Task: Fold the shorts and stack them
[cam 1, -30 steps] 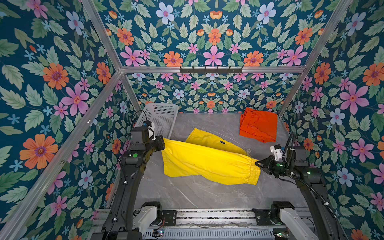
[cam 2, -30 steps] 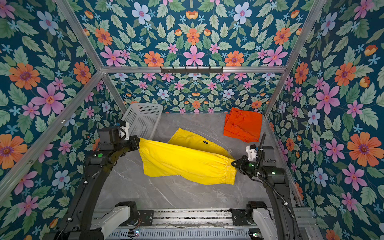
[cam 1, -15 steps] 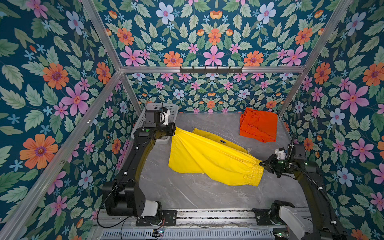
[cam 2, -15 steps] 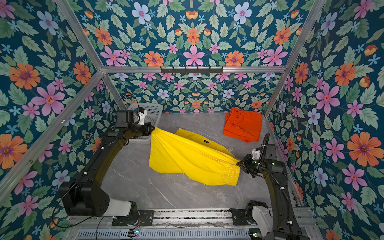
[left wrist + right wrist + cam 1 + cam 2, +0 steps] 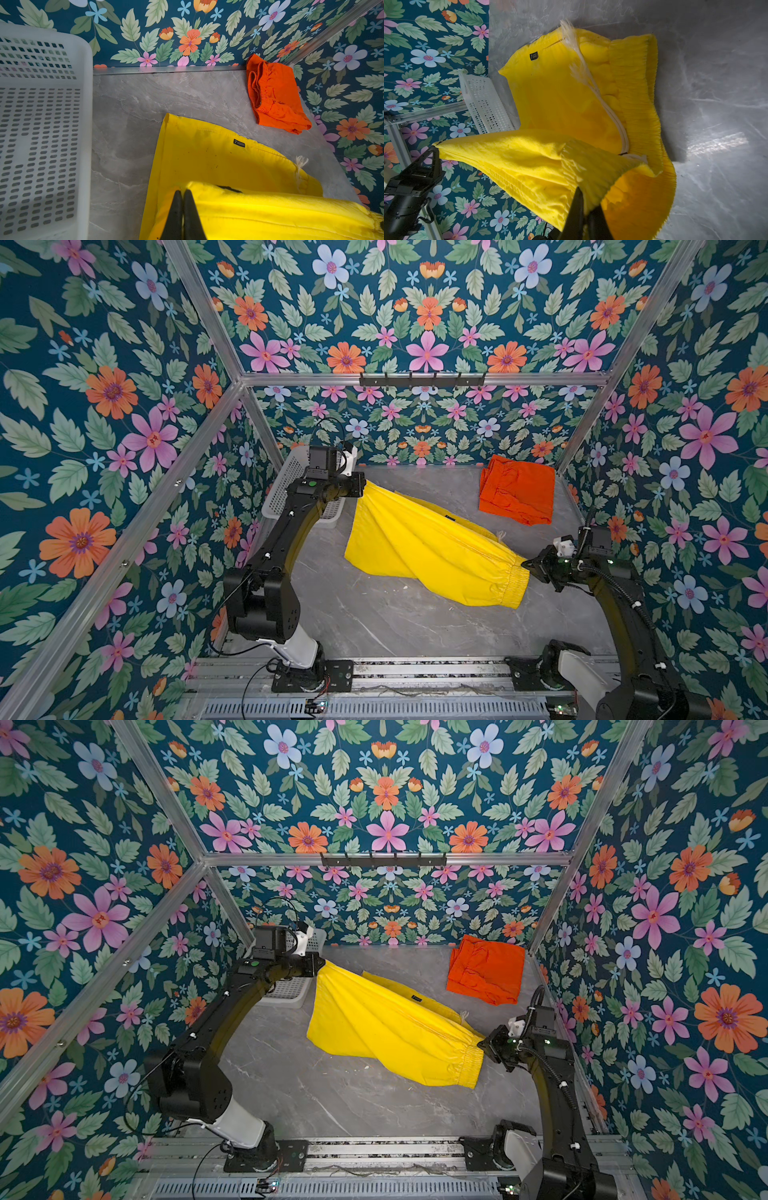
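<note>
A: Where the yellow shorts (image 5: 432, 547) stretch between the arms, one leg lying on the grey table (image 5: 395, 626), we list two holds: left gripper (image 5: 360, 488) clenched on the raised leg's end, right gripper (image 5: 527, 563) clenched on the waistband.
B: We add orange shorts (image 5: 517, 489), folded, far right corner; white basket (image 5: 276, 497), far left.

Left claw (image 5: 363, 489) far back, right claw (image 5: 525, 563) nearer — both clamped (elbows bent).
</note>
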You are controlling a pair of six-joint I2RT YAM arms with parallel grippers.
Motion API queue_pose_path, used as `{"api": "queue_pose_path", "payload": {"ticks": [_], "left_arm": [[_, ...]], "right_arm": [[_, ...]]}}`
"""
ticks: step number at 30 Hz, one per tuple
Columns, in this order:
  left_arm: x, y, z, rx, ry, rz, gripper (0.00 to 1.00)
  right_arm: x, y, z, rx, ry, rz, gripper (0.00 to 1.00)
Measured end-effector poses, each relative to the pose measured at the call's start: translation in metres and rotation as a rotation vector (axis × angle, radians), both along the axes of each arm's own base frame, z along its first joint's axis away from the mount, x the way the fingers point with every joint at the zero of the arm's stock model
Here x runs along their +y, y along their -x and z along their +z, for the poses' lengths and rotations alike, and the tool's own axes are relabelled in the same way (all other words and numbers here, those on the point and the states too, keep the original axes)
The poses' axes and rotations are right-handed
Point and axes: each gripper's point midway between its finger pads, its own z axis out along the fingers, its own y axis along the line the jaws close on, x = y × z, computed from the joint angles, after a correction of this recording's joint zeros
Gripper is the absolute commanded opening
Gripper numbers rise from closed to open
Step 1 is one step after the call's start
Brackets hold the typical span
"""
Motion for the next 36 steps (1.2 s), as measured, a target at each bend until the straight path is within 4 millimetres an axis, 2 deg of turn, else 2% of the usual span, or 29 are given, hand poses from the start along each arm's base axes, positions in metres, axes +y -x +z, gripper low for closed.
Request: {"api": "queue_pose_path", "payload": {"ticks": [3, 10, 14, 21, 29, 30, 33, 35, 36], "left_arm": [[-0.006, -0.008, -0.002, 0.004, 0.004, -0.012, 0.00], [-0.031, -0.022, 0.009, -0.058, 0.033, -0.068, 0.00], [-0.042, -0.037, 0.002, -0.062, 0.049, -0.092, 0.00], [-0.056, -0.066, -0.039, 0.017, 0.055, -0.096, 0.00], [-0.061, -0.085, -0.094, 0.118, 0.040, -0.076, 0.00], [-0.062, -0.087, -0.102, 0.134, 0.041, -0.073, 0.02], [-0.067, -0.094, -0.124, 0.165, 0.037, -0.072, 0.17], [-0.069, -0.101, -0.135, 0.174, 0.028, -0.061, 0.32], [-0.071, -0.105, -0.136, 0.174, 0.036, -0.052, 0.36]], "right_arm": [[-0.001, -0.002, -0.007, 0.013, -0.016, -0.005, 0.00], [-0.007, -0.006, -0.019, 0.032, -0.019, -0.024, 0.00], [-0.011, -0.008, -0.026, 0.041, -0.023, -0.038, 0.00], [-0.017, -0.012, -0.044, 0.075, -0.045, -0.057, 0.00], [-0.023, -0.025, -0.067, 0.117, -0.058, -0.066, 0.03], [-0.024, -0.026, -0.070, 0.123, -0.059, -0.066, 0.06], [-0.028, -0.032, -0.081, 0.150, -0.059, -0.086, 0.13], [-0.030, -0.036, -0.085, 0.157, -0.058, -0.092, 0.25], [-0.032, -0.040, -0.085, 0.156, -0.057, -0.098, 0.35]]}}
